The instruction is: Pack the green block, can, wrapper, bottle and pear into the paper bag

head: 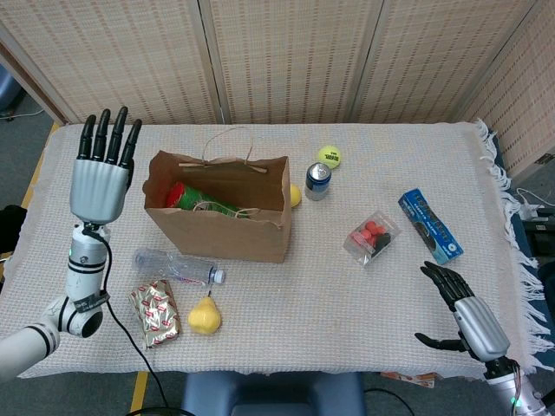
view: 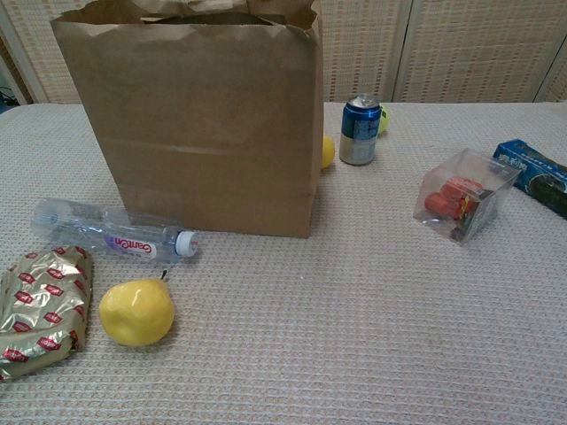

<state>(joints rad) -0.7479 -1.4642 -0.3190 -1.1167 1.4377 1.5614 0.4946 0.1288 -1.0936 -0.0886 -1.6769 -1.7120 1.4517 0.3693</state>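
We judge the paper bag light and floppy, standing mid-table with the green block lying inside; the bottle, clear and probably slippery, lies just before it, best taken round its middle; the wrapper looks crinkly; the pear firm, smooth; the can rigid; our left hand is spread, empty, raised left of the bag; our right hand rests loosely splayed, holding nothing.

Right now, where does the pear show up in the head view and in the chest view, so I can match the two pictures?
Head view: the pear lies near the front edge, left of centre, in front of the paper bag.
Chest view: the pear sits lower left, before the bag.
Shared landmark: the plastic bottle lies just behind the pear in both views, with the gold wrapper to the pear's left.
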